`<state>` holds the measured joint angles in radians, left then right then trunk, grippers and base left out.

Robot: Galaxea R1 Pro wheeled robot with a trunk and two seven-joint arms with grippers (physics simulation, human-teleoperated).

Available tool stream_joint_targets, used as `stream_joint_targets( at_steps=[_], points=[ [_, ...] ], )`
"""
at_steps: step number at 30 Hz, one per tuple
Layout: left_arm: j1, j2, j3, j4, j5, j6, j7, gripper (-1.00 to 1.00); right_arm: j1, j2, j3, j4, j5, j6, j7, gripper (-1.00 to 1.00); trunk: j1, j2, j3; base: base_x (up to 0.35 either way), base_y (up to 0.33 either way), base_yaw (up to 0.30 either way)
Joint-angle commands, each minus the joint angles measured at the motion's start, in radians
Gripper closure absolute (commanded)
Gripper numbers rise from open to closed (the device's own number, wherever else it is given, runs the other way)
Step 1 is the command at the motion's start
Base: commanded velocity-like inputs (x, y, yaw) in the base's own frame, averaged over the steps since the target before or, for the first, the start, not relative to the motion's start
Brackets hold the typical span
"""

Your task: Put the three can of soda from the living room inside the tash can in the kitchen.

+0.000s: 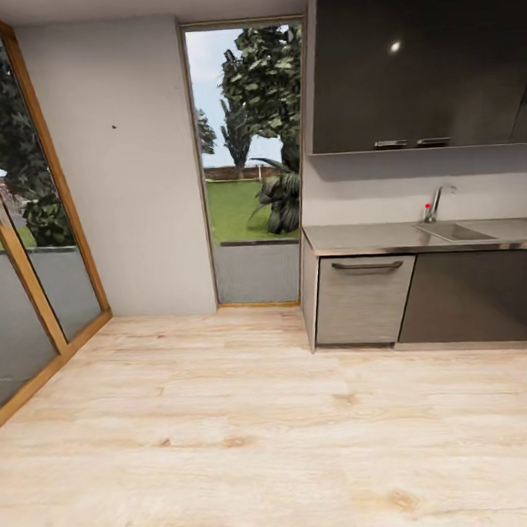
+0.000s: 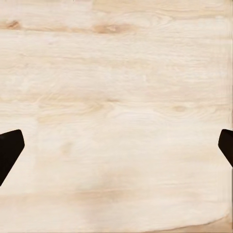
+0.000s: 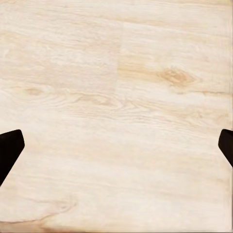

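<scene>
A kitchen corner opens ahead of the robot across a pale wood plank floor (image 1: 225, 420), its boards matte and streaked with tan grain and darker knots. At right, a brushed-metal counter (image 1: 355, 239) runs along the wall, a rectangular sink (image 1: 455, 232) sunk into it and nothing visible in the basin from this angle. A curved chrome tap (image 1: 439, 199) rises behind the sink, with a small red-capped bottle (image 1: 427, 212) just beside it. Below the counter sits a grey ribbed drawer front (image 1: 364, 301) with a long bar handle, next to a dark, smooth cabinet door (image 1: 474, 295). A glossy dark wall cabinet (image 1: 415, 62) hangs above, its doors shut.

A plain grey wall (image 1: 119, 163) separates a tall glass door (image 1: 247, 164), framed in light wood, from slanted wood-framed glass panels (image 1: 22, 230) at left; lawn and leafy trees show beyond.

In the wrist views, the left gripper (image 2: 116, 150) and the right gripper (image 3: 116, 150) both hang over bare planks, their black fingertips (image 2: 9, 150) spread wide to the picture's edges with nothing between them.

No soda can or bin appears in these pictures.
</scene>
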<state>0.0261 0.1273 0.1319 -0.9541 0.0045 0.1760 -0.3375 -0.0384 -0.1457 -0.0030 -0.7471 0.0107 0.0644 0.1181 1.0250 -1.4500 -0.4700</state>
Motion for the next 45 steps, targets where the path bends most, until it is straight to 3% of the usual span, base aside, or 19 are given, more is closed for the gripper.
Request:
stream_joint_targets(
  at_steps=[1, 45],
  points=[
    [0.000, 0.000, 0.000, 0.000, 0.000, 0.000, 0.000, -1.00, 0.000, 0.000, 0.000, 0.000, 0.000, 0.000, 0.000, -1.00, 0.000, 0.000, 0.000, 0.000, 0.000, -0.289],
    [0.000, 0.000, 0.002, -0.006, 0.000, 0.000, -0.002, -1.00, 0.000, 0.000, 0.000, -0.002, 0.000, 0.000, 0.000, -1.00, 0.000, 0.000, 0.000, 0.000, 0.000, -0.296]
  ],
)
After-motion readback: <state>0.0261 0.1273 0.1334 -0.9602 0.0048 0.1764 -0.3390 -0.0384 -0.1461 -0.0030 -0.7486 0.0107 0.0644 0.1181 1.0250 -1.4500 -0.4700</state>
